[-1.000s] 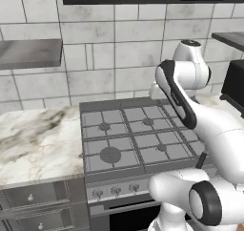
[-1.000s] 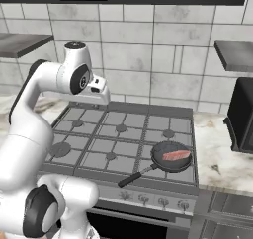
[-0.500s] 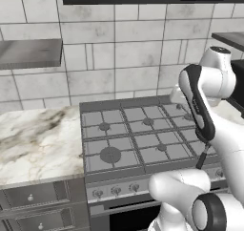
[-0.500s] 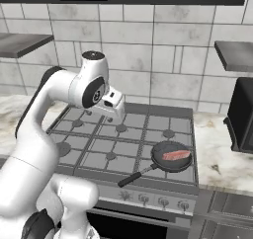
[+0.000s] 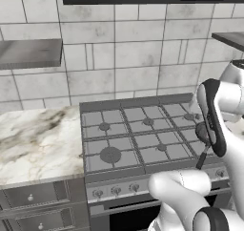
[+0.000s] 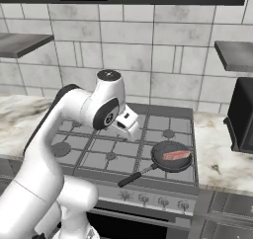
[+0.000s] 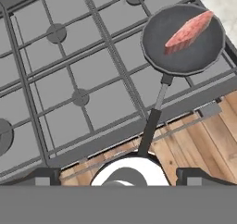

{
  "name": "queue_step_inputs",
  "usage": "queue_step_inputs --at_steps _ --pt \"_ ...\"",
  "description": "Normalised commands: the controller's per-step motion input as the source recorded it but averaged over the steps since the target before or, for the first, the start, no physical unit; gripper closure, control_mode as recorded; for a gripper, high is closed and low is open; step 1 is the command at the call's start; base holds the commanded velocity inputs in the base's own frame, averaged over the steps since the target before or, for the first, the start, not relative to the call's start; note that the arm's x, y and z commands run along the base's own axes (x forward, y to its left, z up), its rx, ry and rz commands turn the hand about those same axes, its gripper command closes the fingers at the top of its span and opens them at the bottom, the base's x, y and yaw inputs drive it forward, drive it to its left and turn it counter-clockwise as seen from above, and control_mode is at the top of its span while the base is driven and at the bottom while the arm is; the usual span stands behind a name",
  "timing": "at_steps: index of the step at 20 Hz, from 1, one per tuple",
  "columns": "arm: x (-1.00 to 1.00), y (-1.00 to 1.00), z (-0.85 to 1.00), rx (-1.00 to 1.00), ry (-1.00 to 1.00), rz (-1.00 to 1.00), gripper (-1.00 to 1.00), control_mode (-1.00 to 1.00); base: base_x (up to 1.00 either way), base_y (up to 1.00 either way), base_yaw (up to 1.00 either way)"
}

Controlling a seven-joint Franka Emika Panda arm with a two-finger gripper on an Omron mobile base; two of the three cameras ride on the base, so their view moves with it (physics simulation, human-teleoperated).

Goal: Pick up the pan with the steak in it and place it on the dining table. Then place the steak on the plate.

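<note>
Pan (image 6: 171, 156): small, round and black, sitting on the near right burner of the stove (image 6: 123, 146). In the hand view the pan (image 7: 183, 39) lies toward the upper right, flat on the grate.
Pan handle (image 6: 138, 174): long, straight and dark, running from the pan's near left rim out over the stove's front edge. In the hand view the handle (image 7: 152, 119) reaches down from the pan and past the front edge, above the wooden floor (image 7: 203, 140).
Steak (image 6: 177, 155): pinkish-red flat piece lying inside the pan, on its bottom, toward the right side. The hand view shows the steak (image 7: 189, 32) as a wedge shape, resting across the pan's far half.
Gripper (image 7: 118, 174): its two dark fingertips stand far apart at the bottom corners of the hand view, with nothing between them. It hangs above the stove's front edge, apart from the pan and the handle.
Arm: in the right base view the white arm rises from the near left and bends over the left half of the stove; the hand (image 6: 127, 124) is above the middle burners, left of the pan and not touching it. In the left base view the arm (image 5: 214, 115) stands at the right edge and covers the stove's right side.
Stove: grey gas cooktop with dark grates, knobs along its front panel.
Counter (image 5: 38, 144): marble top just left of the stove in the left base view.
Wall (image 6: 148, 55): pale tiles behind the stove.
</note>
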Motion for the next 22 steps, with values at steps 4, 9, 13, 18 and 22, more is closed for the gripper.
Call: queue_step_inputs --at_steps 4,9,13,18,22 --pt "-0.23 -0.49 -0.47 0.00 0.00 -0.19 -1.00 -1.00 0.00 0.00 0.00" --pt "-0.15 -0.43 -0.53 0.00 0.00 -0.18 -1.00 -1.00 0.00 0.00 0.00" --pt "-0.03 -0.34 -0.58 0.00 0.00 -0.17 -1.00 -1.00 0.00 0.00 0.00" --pt "0.00 -0.23 -0.59 0.00 0.04 -0.13 -1.00 -1.00 0.00 0.00 0.00" --pt "0.03 -0.06 -0.54 0.01 0.07 -0.09 -1.00 -1.00 0.00 0.00 0.00"
